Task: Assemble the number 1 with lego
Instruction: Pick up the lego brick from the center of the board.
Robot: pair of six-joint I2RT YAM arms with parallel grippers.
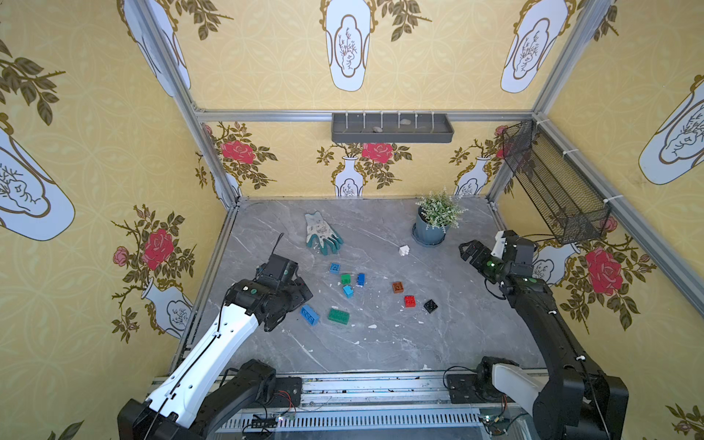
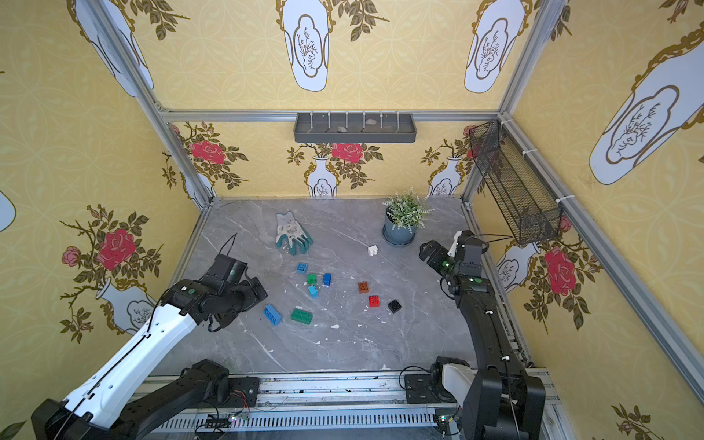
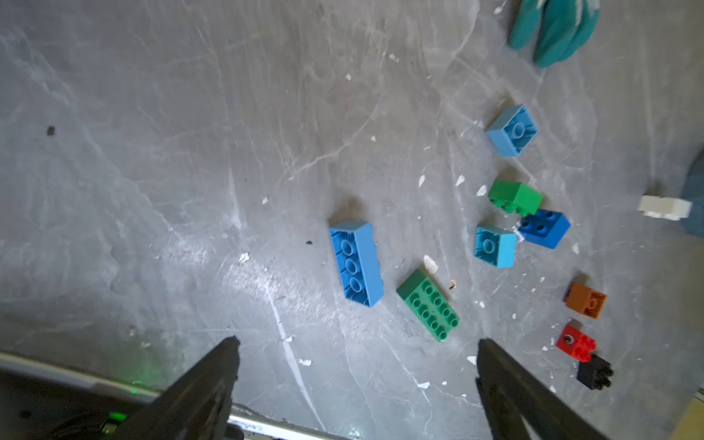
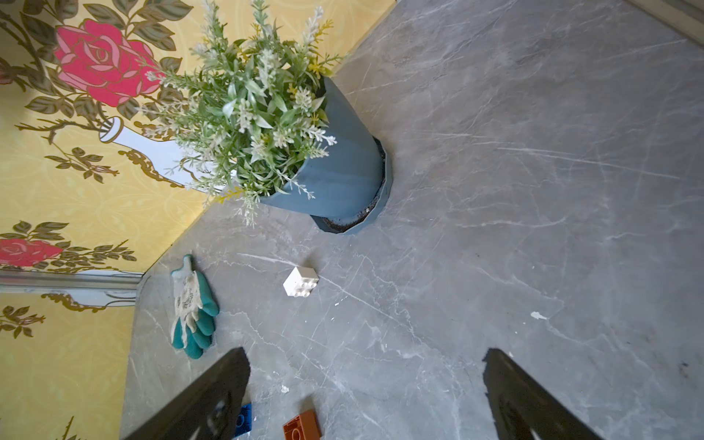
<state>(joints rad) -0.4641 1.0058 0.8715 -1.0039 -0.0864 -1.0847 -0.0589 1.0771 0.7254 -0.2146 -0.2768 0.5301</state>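
Observation:
The lego bricks lie loose on the grey marble table. A long blue brick [image 1: 309, 315] [image 3: 356, 264] lies on its side beside a long green one [image 1: 338, 316] [image 3: 428, 304]. Behind them sit small blue [image 1: 360, 279], green [image 1: 346, 279] and light blue [image 1: 348, 291] bricks. Orange-brown [image 1: 397, 287], red [image 1: 410, 301] and black [image 1: 430, 306] bricks lie to the right. A white brick [image 1: 404, 250] [image 4: 301, 282] lies apart near the pot. My left gripper [image 1: 303, 291] [image 3: 356, 343] hovers open just left of the long blue brick. My right gripper [image 1: 466, 251] [image 4: 365, 354] hangs open at the far right, holding nothing.
A work glove [image 1: 322, 236] lies at the back left. A potted plant [image 1: 432, 224] stands at the back right. A wire basket [image 1: 552, 186] hangs on the right wall and a grey tray [image 1: 392, 129] on the back wall. White flecks dot the table.

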